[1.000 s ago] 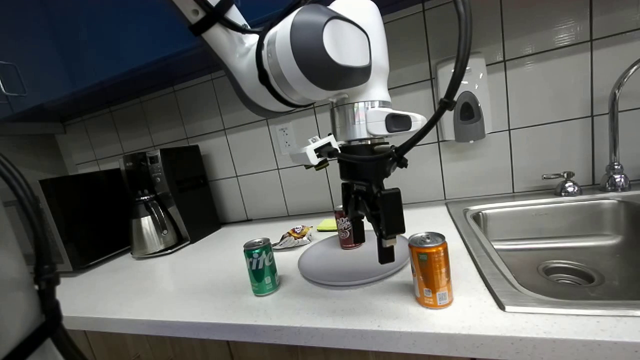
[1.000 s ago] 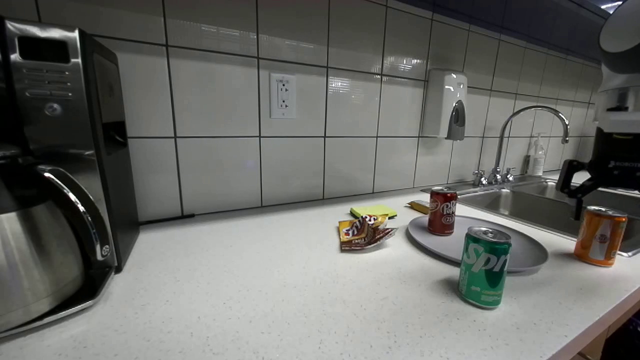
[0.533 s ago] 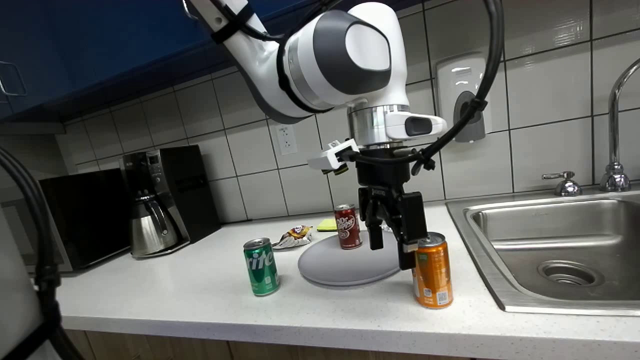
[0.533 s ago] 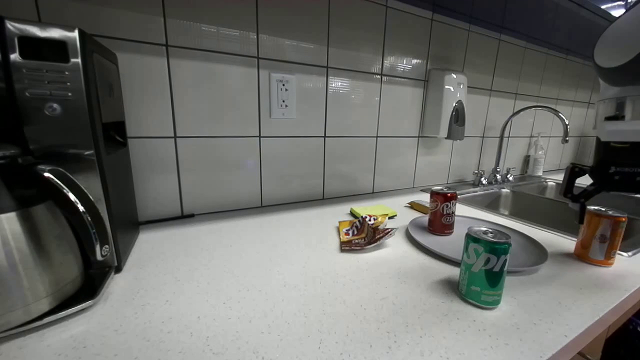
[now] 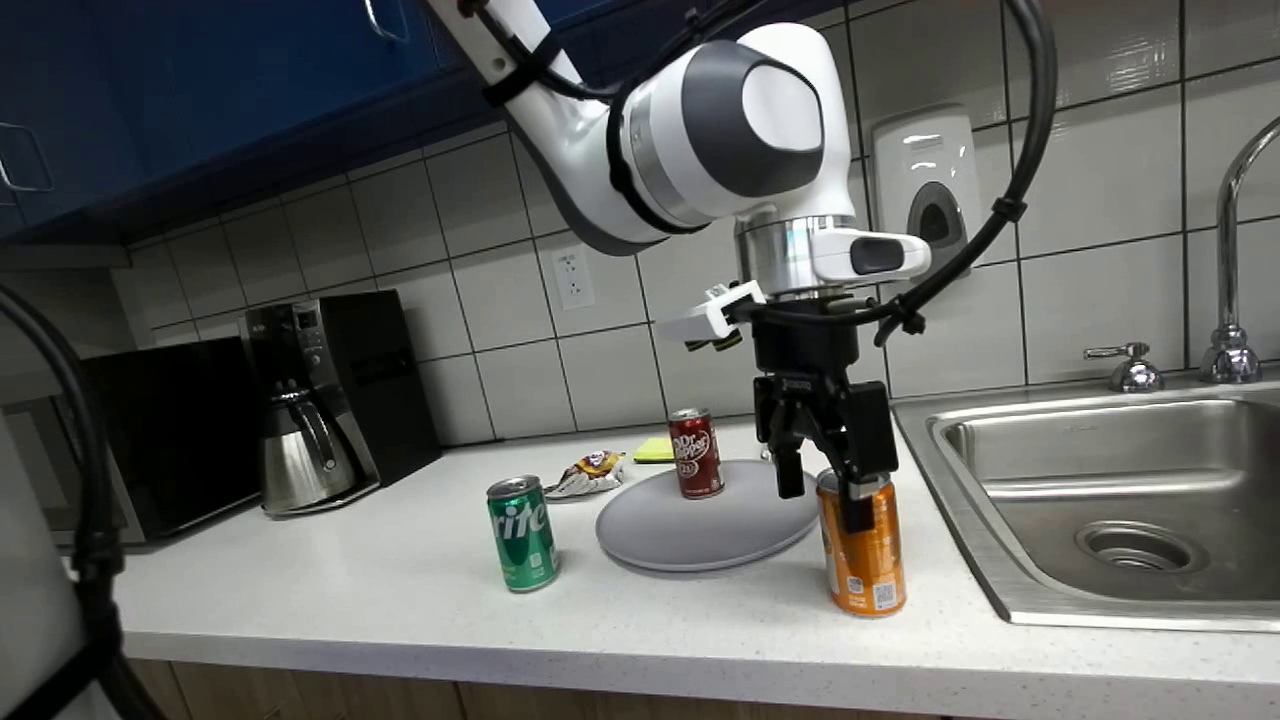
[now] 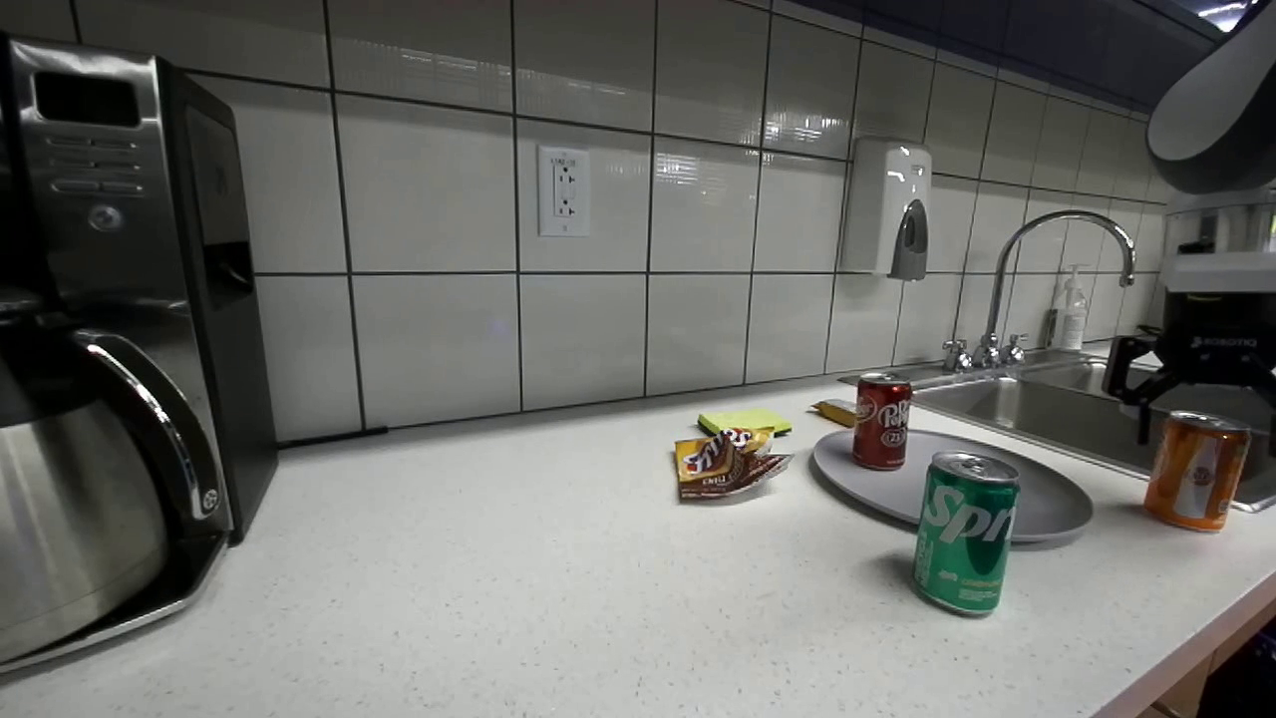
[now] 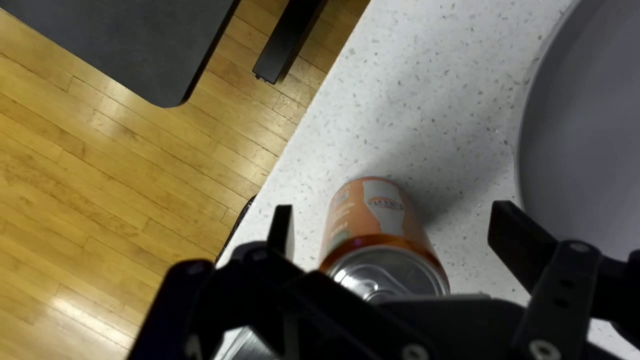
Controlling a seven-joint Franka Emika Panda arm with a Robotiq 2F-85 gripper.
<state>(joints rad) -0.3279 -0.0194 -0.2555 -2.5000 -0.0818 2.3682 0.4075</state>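
Pincer (image 7: 391,217) spread wide, released; wrist view shows orange can (image 7: 378,225) between fingers (image 7: 516,237), gap either side.

White-grey arm (image 5: 685,145), black cable (image 5: 1031,150), silver collar (image 5: 778,255); black gripper (image 5: 824,497).

Kitchen. Evidence: sink (image 5: 1060,460) in countertop (image 5: 430,600); faucet (image 5: 1228,270) at sink's rim; soap dispenser (image 6: 885,209) on tiled wall (image 6: 439,184) near sink; coffee maker (image 5: 375,390) well apart from sink.
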